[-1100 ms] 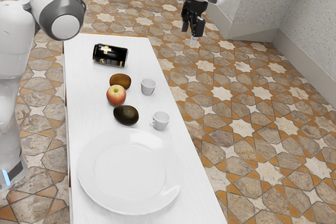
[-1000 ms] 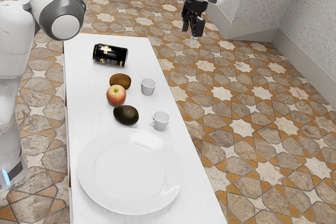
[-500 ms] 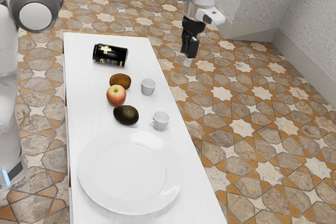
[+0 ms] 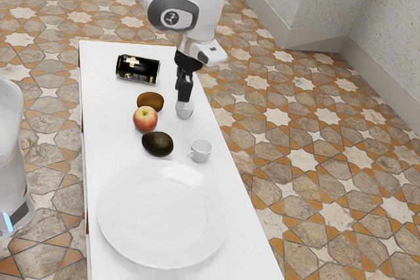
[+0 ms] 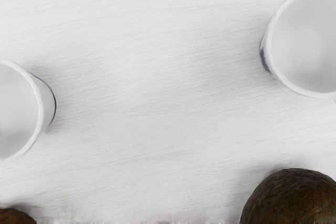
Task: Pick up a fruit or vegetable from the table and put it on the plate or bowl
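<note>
**Exterior and wrist views, arm over the table.** Compared with the frames up to a second earlier, the arm has swung from above the patterned floor, beyond the table's far corner on the exterior view's right, inward over the white table (image 4: 105, 106). The black gripper (image 4: 184, 96) now hangs, pointing down, just above the farther cup (image 4: 186, 111). It is seen edge-on, so whether it is open or closed cannot be told, and it holds nothing visible. The things on the table lie where they lay before.

The fruits form a short row, all on the table top and none on the plate:
- a fuzzy brown oval kiwi (image 4: 150, 101);
- a glossy red-yellow apple (image 4: 145, 119), just beside the kiwi;
- a dark, dull-skinned avocado (image 4: 157, 143), just beside the apple.

The nearer cup (image 4: 200, 150), small, white and handled, stands beside the avocado. A black can (image 4: 138, 69) lies on its side toward the far end. The wide, smooth white round plate (image 4: 161, 213) sits at the near end, apart from the fruit.

In the wrist view, fine grain runs across the table surface. Two white cup rims (image 5: 18, 108) (image 5: 307, 45) flank it, and the avocado's rough skin (image 5: 291, 195) lies near the second.
</note>
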Robot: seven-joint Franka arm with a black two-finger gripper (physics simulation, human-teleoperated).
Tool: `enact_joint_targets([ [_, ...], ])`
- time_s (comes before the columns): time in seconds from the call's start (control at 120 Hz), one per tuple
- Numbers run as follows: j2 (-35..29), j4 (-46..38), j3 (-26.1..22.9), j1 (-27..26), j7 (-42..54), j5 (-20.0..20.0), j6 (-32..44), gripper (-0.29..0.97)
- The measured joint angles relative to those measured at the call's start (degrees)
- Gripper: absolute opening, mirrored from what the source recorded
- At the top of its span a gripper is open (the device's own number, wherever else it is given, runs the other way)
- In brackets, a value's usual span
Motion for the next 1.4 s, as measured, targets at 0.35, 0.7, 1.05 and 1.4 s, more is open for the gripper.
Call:
enact_joint_targets([
  [0.35, -2.6, -3.9, 0.2, 0.1, -2.2, 0.2, 1.1, 0.68],
  [0.7, -2.8, -5.2, 0.8, 0.1, -3.5, 0.5, -5.4, 0.68],
  [1.05, -1.9, -6.2, 0.9, 0.1, -4.6, 2.0, -8.5, 0.68],
  [1.4, -1.4, -6.1, 0.9, 0.2, -6.2, 5.2, -10.4, 0.68],
])
